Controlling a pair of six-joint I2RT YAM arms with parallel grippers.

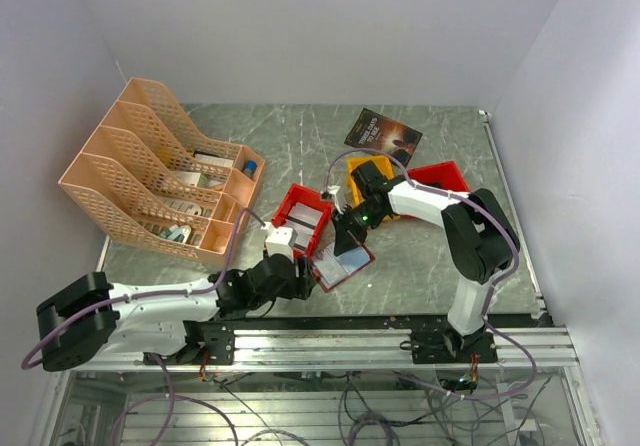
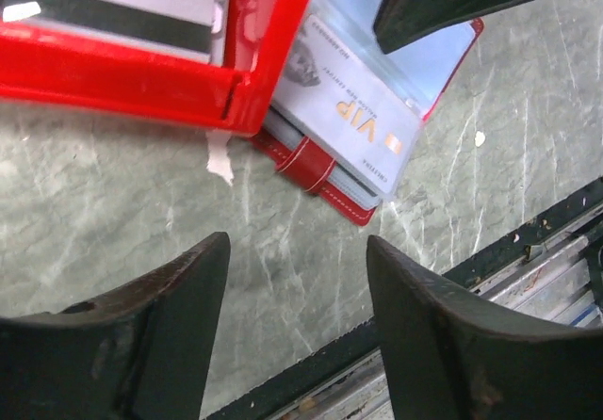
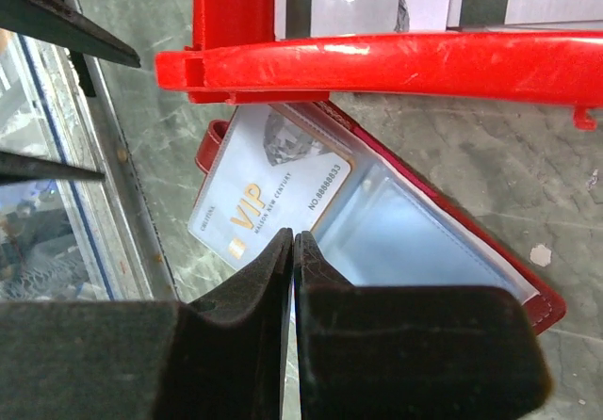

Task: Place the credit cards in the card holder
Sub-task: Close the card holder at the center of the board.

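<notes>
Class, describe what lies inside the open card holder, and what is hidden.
A pale VIP card sits at one pocket; the next bluish pocket looks empty. The red bin overlaps one edge of the card holder, and the right gripper covers part.

From high behind, the top camera looks down over the whole grey marbled table. Both wrist cameras sit close, seemingly facing opposite ways, sharing the dark-red leather card holder and red plastic bin.

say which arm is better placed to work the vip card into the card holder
Right, likely: the right gripper, shut, hangs over the VIP card on the open card holder; the left gripper is open over the table beside it.
</notes>
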